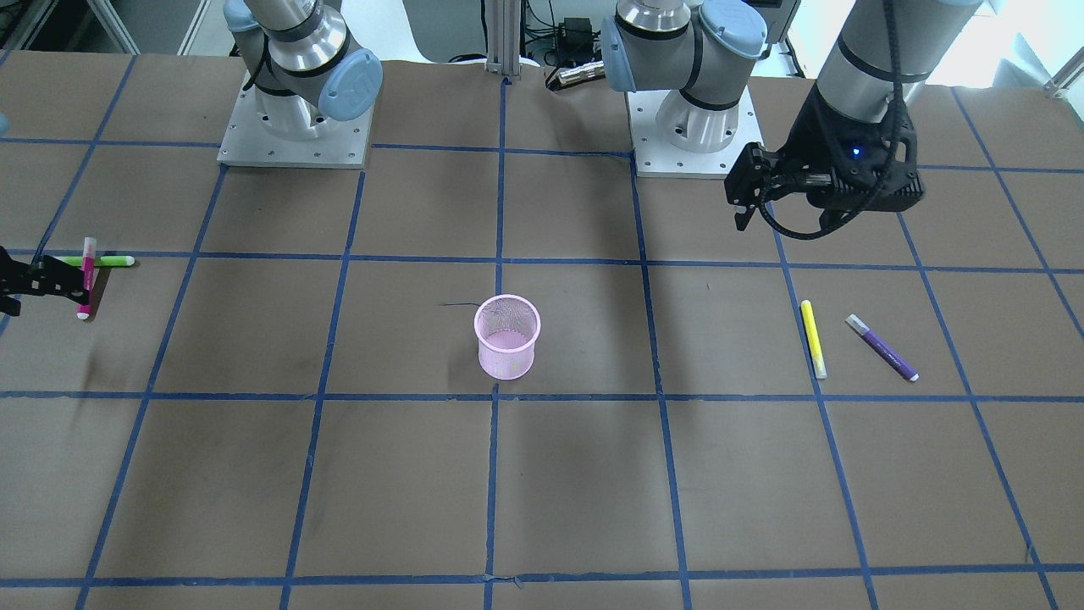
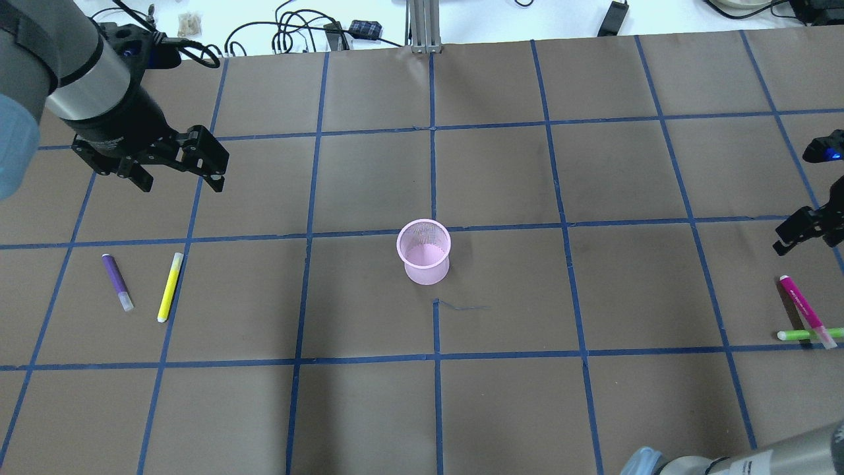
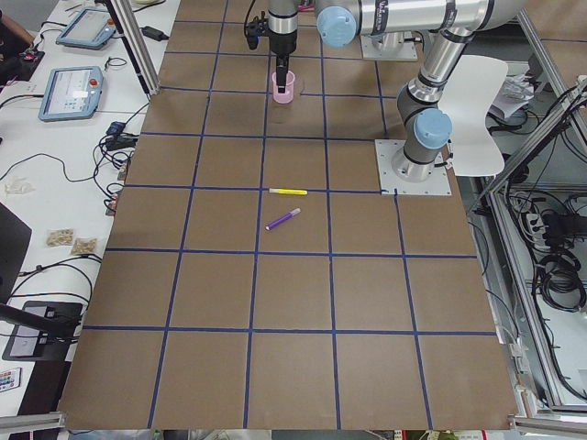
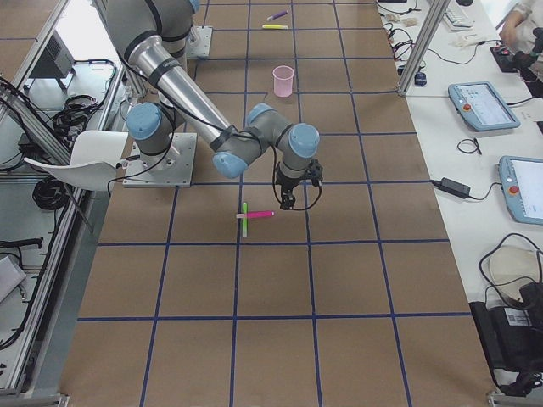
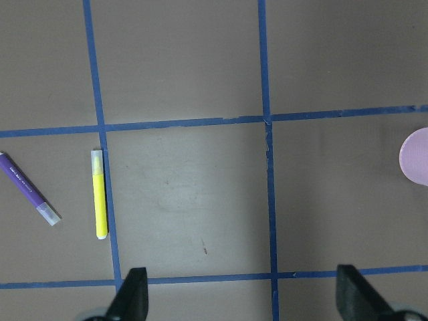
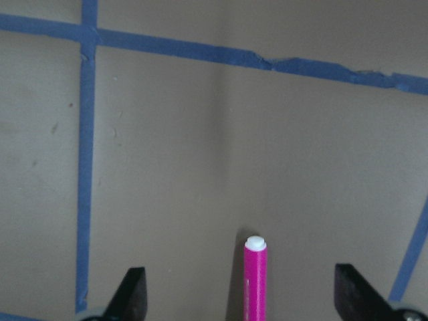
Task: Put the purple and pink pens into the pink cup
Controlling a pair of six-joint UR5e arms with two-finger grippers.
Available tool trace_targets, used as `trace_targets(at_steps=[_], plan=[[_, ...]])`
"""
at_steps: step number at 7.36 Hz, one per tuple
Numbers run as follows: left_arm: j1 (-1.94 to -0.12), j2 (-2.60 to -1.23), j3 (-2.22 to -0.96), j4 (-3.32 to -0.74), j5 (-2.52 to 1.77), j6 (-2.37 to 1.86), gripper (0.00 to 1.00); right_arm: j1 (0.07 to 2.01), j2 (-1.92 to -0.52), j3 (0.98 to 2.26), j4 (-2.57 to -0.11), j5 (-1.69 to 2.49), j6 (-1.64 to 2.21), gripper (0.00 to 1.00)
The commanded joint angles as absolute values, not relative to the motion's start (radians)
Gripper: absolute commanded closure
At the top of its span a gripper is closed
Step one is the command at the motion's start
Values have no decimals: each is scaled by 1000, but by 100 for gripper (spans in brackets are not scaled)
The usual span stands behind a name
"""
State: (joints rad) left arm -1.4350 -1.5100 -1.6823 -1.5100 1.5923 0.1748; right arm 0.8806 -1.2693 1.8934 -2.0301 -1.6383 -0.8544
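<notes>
The pink cup (image 2: 424,251) is seen upright at the middle of the table (image 2: 593,165), and neither task pen has yet been put into it. The pink pen (image 2: 804,310) is found far out on the robot's right, laid across a green pen (image 2: 791,335). The right gripper (image 6: 242,294) is held above the table just short of its near end, its fingers (image 6: 134,297) spread wide with nothing gripped. In the right wrist view the pen's white-capped end is centred between the fingers, and its long axis runs across the line joining them, so a move along toward the pen's middle is still called for before descent and closure. The crossed green pen may be disturbed by the lift. The purple pen (image 2: 117,282) is left on the robot's left side, just beside a yellow pen (image 2: 170,287) and angled slightly to it. The left gripper (image 2: 181,181), also spread and unladen, is held well apart from it but is clearly the nearer arm.
</notes>
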Motion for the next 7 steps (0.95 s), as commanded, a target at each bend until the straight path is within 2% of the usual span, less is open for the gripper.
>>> trace_targets(at_steps=[1, 5, 7], plan=[[-1326, -1526, -1686, -1502, 1586, 297, 0, 865, -1181, 1913, -2082, -1667, -909, 0], [-1134, -1546, -1735, -1494, 1582, 325, 0, 832, -1218, 1917, -1941, -1687, -919, 20], [-1089, -1612, -1762, -1406, 1577, 315, 0, 831, -1213, 1914, -1951, -1707, -919, 47]])
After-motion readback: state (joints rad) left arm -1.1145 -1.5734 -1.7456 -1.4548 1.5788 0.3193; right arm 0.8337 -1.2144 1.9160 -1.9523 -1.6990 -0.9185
